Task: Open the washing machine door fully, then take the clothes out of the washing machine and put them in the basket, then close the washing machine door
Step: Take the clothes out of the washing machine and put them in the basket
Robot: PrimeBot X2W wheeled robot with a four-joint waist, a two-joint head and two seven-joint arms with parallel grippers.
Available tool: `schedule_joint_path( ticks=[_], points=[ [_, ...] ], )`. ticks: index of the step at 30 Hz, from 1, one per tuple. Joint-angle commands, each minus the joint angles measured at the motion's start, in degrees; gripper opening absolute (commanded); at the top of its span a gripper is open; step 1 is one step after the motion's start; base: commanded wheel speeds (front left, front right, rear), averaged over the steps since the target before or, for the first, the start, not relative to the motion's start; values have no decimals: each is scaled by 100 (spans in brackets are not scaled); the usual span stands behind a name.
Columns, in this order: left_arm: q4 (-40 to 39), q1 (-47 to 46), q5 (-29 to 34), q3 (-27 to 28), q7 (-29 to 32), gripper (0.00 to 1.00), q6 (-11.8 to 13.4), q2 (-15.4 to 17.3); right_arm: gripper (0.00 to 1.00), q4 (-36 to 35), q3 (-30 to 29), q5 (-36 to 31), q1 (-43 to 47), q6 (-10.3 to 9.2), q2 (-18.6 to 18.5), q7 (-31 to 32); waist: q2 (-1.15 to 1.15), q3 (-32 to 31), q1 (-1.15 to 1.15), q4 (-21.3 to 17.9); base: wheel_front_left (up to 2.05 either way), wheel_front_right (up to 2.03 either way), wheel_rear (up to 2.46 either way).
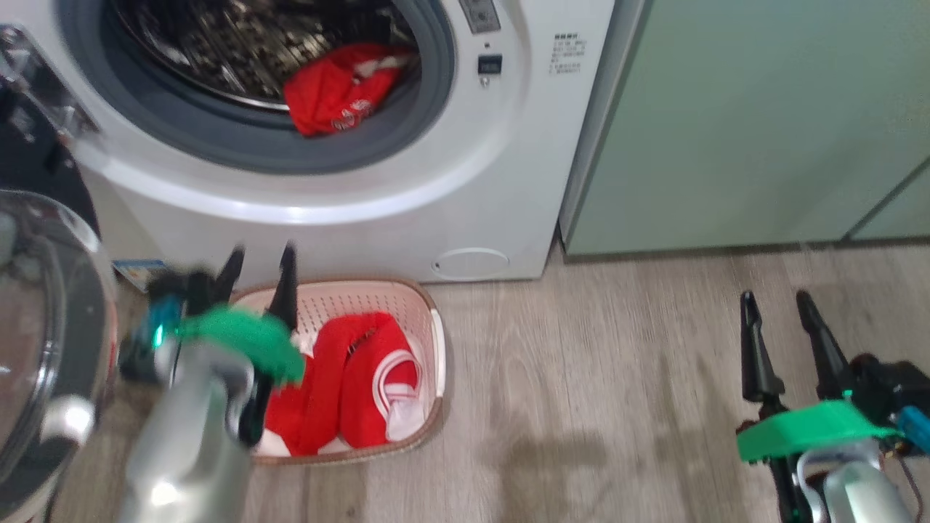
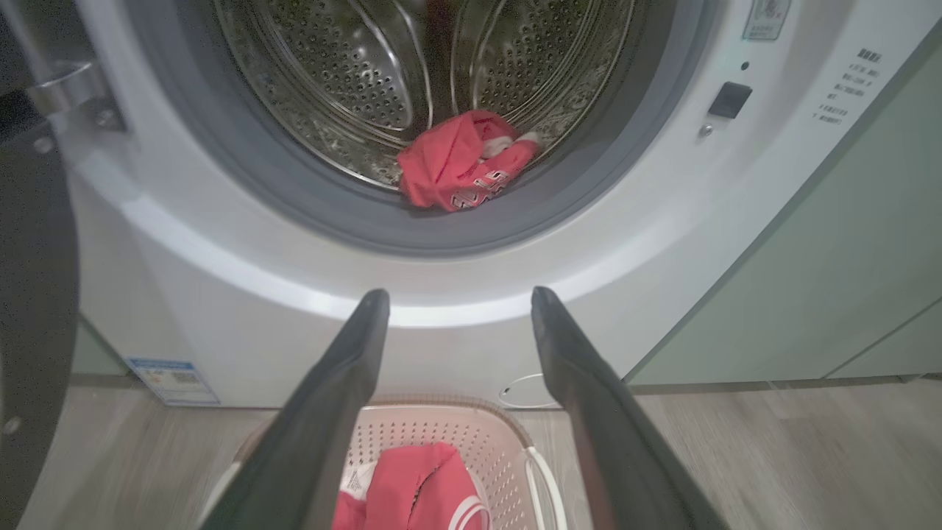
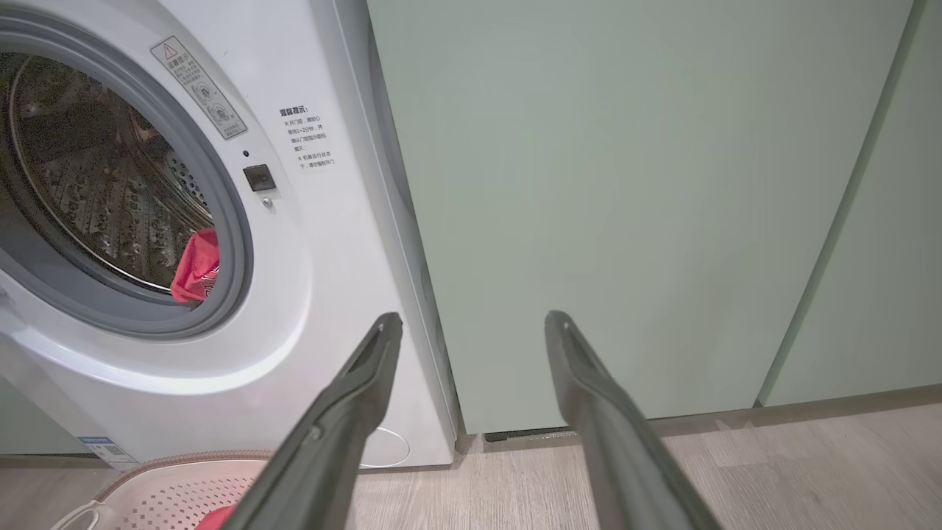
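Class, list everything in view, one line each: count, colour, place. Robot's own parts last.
washing machine: one, white, straight ahead
washing machine door: one, black-rimmed glass, swung open at left
drum garment: one, red, drum's front edge
basket clothes: count unclear, red and white, in basket
basket: one, cream with brown rim, on floor before machine
cabinets: several fronts, pale green, right of machine
left pincer: one, dark, open above basket
right pincer: one, dark, open above floor

left end effector (image 1: 261, 250): fingers apart, empty | right end effector (image 1: 774, 296): fingers apart, empty, pointing up-view
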Motion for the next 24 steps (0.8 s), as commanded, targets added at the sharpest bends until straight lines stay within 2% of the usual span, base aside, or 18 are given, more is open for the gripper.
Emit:
schedule_joint_path(
  ticks=[1, 6, 10, 17, 24],
  points=[
    [-106, -539, -72, 52, 216, 100, -29, 158, 100, -215, 134, 35, -260, -4, 0, -52, 0, 232, 0, -87, 0, 0, 0],
    [111, -1620, -483, -284, 1394, 100, -35, 206, 100, -247, 172, 39, -497, -4, 43, -52, 0, 718, 0, -251, 0, 0, 0],
    [428, -2509, -621, -352, 2176, 100, -23, 421, 100, -251, 261, 49, -713, -4, 95, -52, 0, 1110, 0, -474, 0, 0, 0],
    [1193, -4022, -375, -416, 2698, 100, 310, 843, 100, -285, 338, 80, -1051, -4, 166, -52, 0, 1859, 0, -836, 0, 0, 0],
    [1844, -5015, -191, -505, 2888, 100, 591, 1055, 100, -338, 417, 116, -1311, -4, 206, -52, 0, 2394, 0, -1068, 0, 0, 0]
  ],
)
